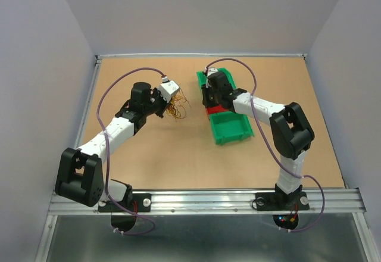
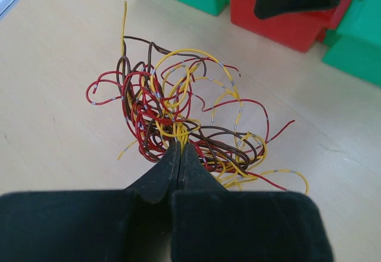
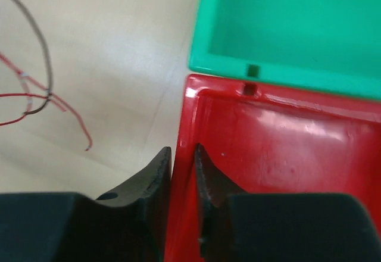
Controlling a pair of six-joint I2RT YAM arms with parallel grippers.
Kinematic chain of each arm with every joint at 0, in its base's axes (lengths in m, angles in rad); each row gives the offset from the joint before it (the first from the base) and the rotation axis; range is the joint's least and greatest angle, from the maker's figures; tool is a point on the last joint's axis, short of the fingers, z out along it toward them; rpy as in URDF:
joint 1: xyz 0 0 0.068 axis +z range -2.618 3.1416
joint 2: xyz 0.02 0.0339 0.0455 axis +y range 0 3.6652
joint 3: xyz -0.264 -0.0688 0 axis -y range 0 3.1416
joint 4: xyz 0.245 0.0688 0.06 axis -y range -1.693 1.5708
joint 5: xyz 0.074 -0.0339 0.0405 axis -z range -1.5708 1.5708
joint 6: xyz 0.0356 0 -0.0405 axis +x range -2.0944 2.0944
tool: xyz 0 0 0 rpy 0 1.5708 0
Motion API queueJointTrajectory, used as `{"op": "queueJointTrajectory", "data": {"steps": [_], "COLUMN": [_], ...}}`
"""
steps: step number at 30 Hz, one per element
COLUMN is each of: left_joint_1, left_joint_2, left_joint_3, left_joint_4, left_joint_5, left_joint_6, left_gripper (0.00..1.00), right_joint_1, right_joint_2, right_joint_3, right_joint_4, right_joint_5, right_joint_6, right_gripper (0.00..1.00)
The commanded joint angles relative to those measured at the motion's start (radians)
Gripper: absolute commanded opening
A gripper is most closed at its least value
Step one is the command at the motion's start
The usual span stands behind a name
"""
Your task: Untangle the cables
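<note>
The cables (image 2: 178, 113) are one tangled clump of thin red, yellow and dark brown strands held above the table, also seen in the top view (image 1: 177, 108). My left gripper (image 2: 180, 147) is shut on yellow strands at the near edge of the clump. My right gripper (image 3: 182, 155) is closing on the left wall of a red bin (image 3: 274, 155); one finger is outside the wall, one inside. A few red and brown strand ends (image 3: 41, 89) show left of it. In the top view the right gripper (image 1: 208, 99) sits at the bins.
The red bin (image 1: 215, 109) stands between two green bins, one behind (image 1: 203, 78) and one in front (image 1: 232, 127), right of the clump. The green bin (image 3: 286, 30) beyond the red one looks empty. Purple arm cords loop over both arms.
</note>
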Motion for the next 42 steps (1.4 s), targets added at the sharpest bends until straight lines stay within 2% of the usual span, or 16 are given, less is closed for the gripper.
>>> {"op": "queueJointTrajectory", "data": {"steps": [1, 3, 8, 13, 17, 18, 19, 21, 22, 23, 26, 30, 31, 35, 38, 42], "left_joint_1": [-0.009, -0.009, -0.013, -0.019, -0.024, -0.025, -0.028, -0.032, -0.036, -0.041, -0.048, -0.05, -0.05, -0.048, -0.047, -0.048], "left_joint_2": [-0.012, -0.011, 0.001, 0.008, 0.015, 0.018, 0.021, 0.021, 0.021, 0.017, 0.011, -0.009, -0.014, -0.029, -0.037, -0.044], "left_joint_3": [-0.002, -0.003, -0.003, -0.006, -0.01, -0.011, -0.013, -0.016, -0.017, -0.022, -0.025, -0.034, -0.037, -0.04, -0.043, -0.045], "left_joint_4": [0.048, 0.049, 0.05, 0.053, 0.057, 0.057, 0.057, 0.056, 0.056, 0.054, 0.054, 0.053, 0.053, 0.054, 0.053, 0.057], "left_joint_5": [0.011, 0.011, 0.011, 0.016, 0.028, 0.031, 0.04, 0.046, 0.048, 0.049, 0.049, 0.068, 0.08, 0.1, 0.1, 0.091], "left_joint_6": [0.017, 0.019, 0.026, 0.04, 0.054, 0.055, 0.06, 0.074, 0.075, 0.081, 0.091, 0.1, 0.103, 0.103, 0.102, 0.098], "left_gripper": [0.0, 0.0, 0.0, 0.0, 0.0, 0.0, 0.0, 0.0, 0.0, 0.0, 0.0, 0.0, 0.0, 0.0, 0.0, 0.0], "right_joint_1": [-0.002, -0.002, -0.029, -0.078, -0.117, -0.121, -0.121, -0.121, -0.12, -0.12, -0.12, -0.12, -0.12, -0.118, -0.118, -0.114], "right_joint_2": [0.002, 0.007, 0.074, 0.157, 0.217, 0.241, 0.252, 0.264, 0.26, 0.251, 0.156, -0.01, -0.036, -0.124, -0.161, -0.155], "right_joint_3": [0.067, 0.088, 0.189, 0.314, 0.433, 0.456, 0.479, 0.529, 0.53, 0.526, 0.403, 0.144, 0.057, -0.104, -0.2, -0.203], "right_joint_4": [-0.031, -0.031, -0.032, -0.031, -0.031, -0.029, -0.027, -0.021, 0.008, 0.023, 0.12, 0.27, 0.314, 0.403, 0.531, 0.562], "right_joint_5": [0.075, 0.095, 0.117, 0.178, 0.24, 0.243, 0.234, 0.156, 0.067, 0.036, -0.091, -0.283, -0.382, -0.625, -0.735, -0.885], "right_joint_6": [-0.029, -0.045, -0.069, -0.025, 0.078, 0.09, 0.098, 0.099, 0.092, 0.081, 0.027, -0.085, -0.124, -0.178, -0.157, -0.148], "right_gripper": [0.17, 0.1, 0.01, 0.01, 0.01, 0.02, 0.21, 0.46, 0.64, 0.67, 0.68, 0.67, 0.66, 0.66, 0.68, 0.71]}}
